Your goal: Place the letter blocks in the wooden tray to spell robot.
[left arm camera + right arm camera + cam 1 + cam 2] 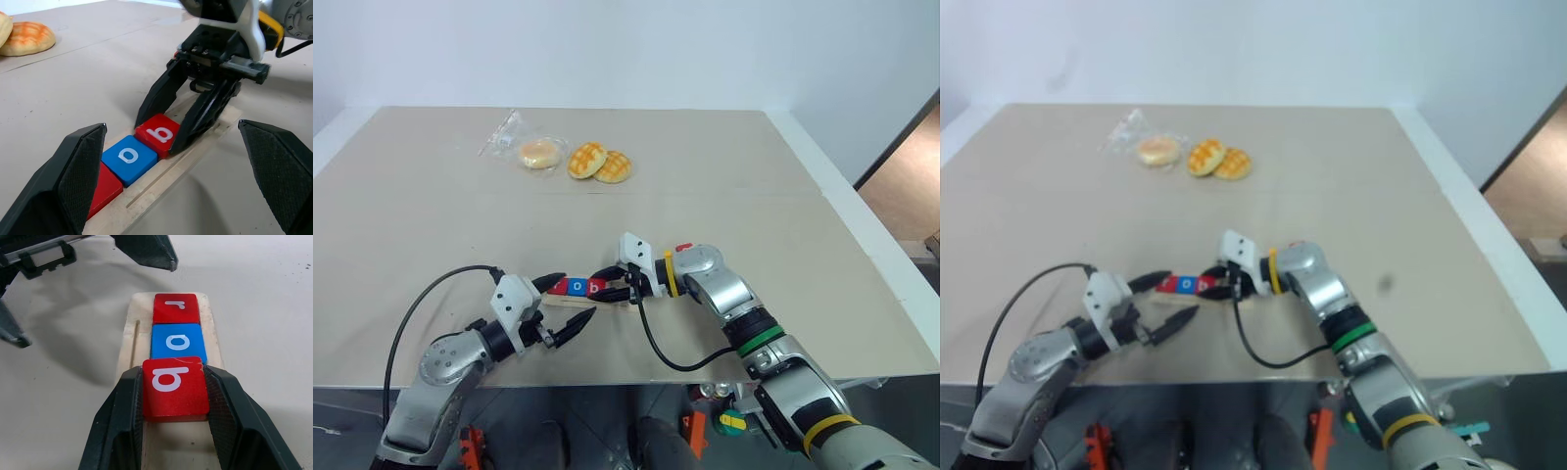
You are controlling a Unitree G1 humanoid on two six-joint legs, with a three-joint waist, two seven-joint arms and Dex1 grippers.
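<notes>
At the near table edge, our right gripper (pixel 173 416) clamps the red b block (pixel 173 387) to seat it beside the blue o block (pixel 178 341) in the wooden tray (pixel 128 340), while our left gripper (pixel 566 303) stands open, touching nothing.

Red r block (pixel 176 308), blue o block (pixel 179 343), red b block (pixel 174 387), all white-lettered, on the pale wooden tray (pixel 128 340); far off, golden criss-crossed buns (pixel 600 163).
</notes>
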